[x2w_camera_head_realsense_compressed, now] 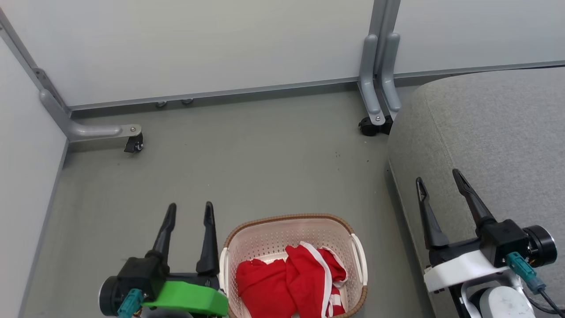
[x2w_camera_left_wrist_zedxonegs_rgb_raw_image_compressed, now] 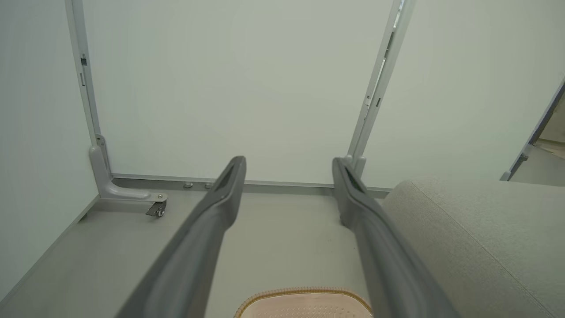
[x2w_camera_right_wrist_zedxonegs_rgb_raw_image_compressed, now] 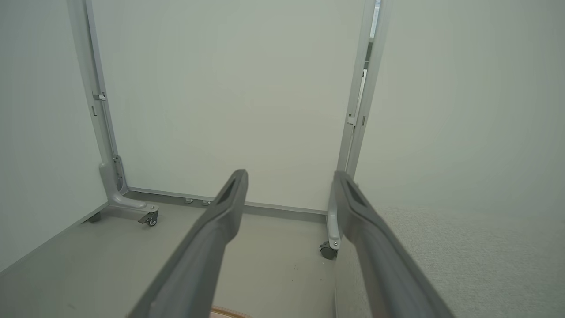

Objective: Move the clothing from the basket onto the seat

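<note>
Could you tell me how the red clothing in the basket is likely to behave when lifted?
The clothing lies crumpled in folds, so it is probably floppy and will drape and trail. Its plain and white-trimmed parts overlap in the basket, so one may drag the other.

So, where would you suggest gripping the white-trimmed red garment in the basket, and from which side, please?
Probably the raised fold of the trimmed garment, from above: it looks highest in the heap, and the basket walls block sideways approach. The open left gripper is nearest.
</note>
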